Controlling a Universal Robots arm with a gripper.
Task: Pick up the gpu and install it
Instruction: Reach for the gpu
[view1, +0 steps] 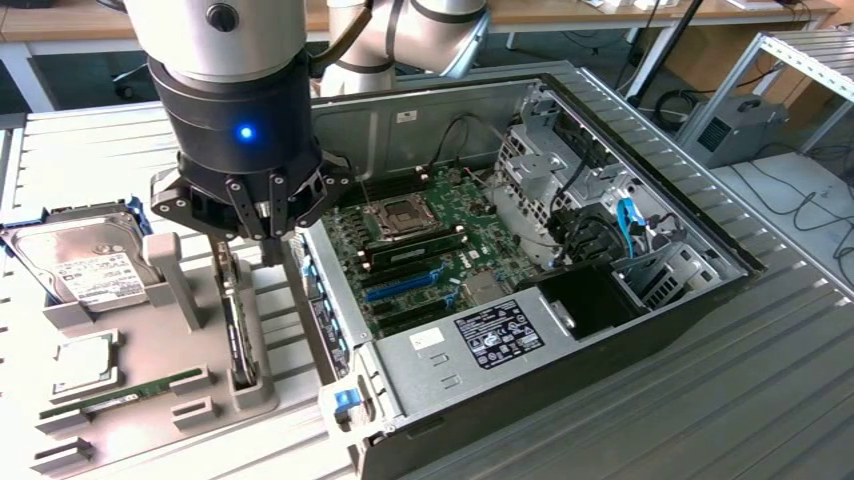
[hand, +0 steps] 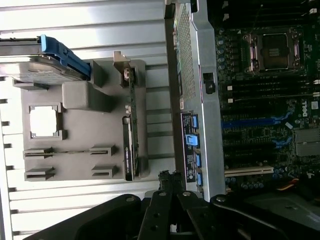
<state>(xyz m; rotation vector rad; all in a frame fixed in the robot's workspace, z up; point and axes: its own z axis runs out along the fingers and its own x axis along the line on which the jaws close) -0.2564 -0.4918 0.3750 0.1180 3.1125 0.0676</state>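
The motherboard (hand: 250, 142) bore "DELL" lettering and the hard drive (view1: 80, 265) a white label too small to read, while the gpu (view1: 238, 340) stood on edge along the gray fixture's (hand: 80, 130) edge nearest the computer case (view1: 441, 400), below and just to the left of the gripper (view1: 260, 248), whose fingers were closed together, empty.

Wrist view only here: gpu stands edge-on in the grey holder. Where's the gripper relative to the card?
Observer: The gripper is shut and hangs above and just to the right of the gpu, toward its end nearest the exterior camera. It isn't gripping it.
Operator: What's in the case beyond my frame?
Observer: A drive cage with a blue cable, at the exterior view's right.
Operator: Square pocket in the holder: occupied?
Observer: Yes, a silver processor lies in the holder.
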